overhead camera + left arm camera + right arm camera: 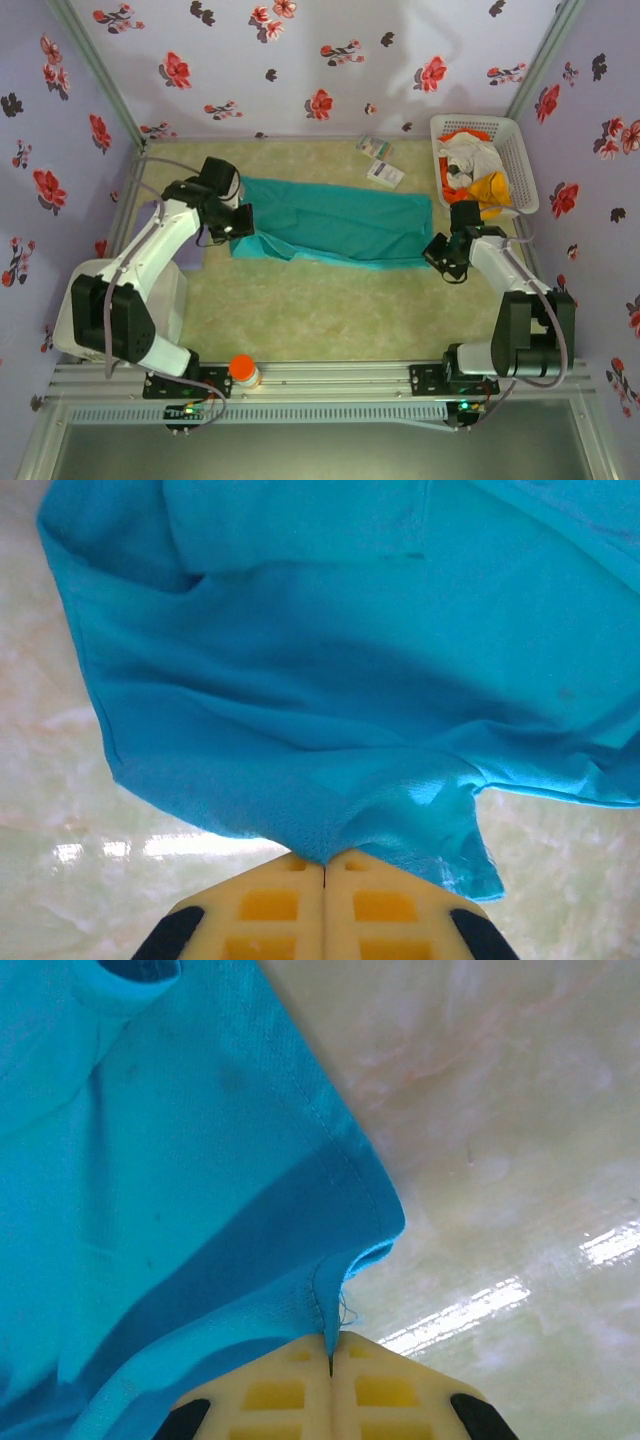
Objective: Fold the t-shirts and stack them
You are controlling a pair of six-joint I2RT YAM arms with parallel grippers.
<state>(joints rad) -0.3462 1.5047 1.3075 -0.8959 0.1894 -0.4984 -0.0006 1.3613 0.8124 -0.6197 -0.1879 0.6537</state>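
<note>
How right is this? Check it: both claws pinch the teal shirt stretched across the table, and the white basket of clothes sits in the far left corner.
The corner is wrong: the top view shows the basket in the far right corner. The rest holds: the left claw and right claw each pinch the teal shirt stretched across the table.

Pale green table [320,310]; on it teal t-shirt [340,225], white basket [520,160], small packets [385,174]

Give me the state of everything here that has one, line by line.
teal t-shirt: laid out in a long band, pinched at both ends
left claw: shut on teal t-shirt
right claw: shut on teal t-shirt
basket: holds crumpled orange garment and white garment
</note>
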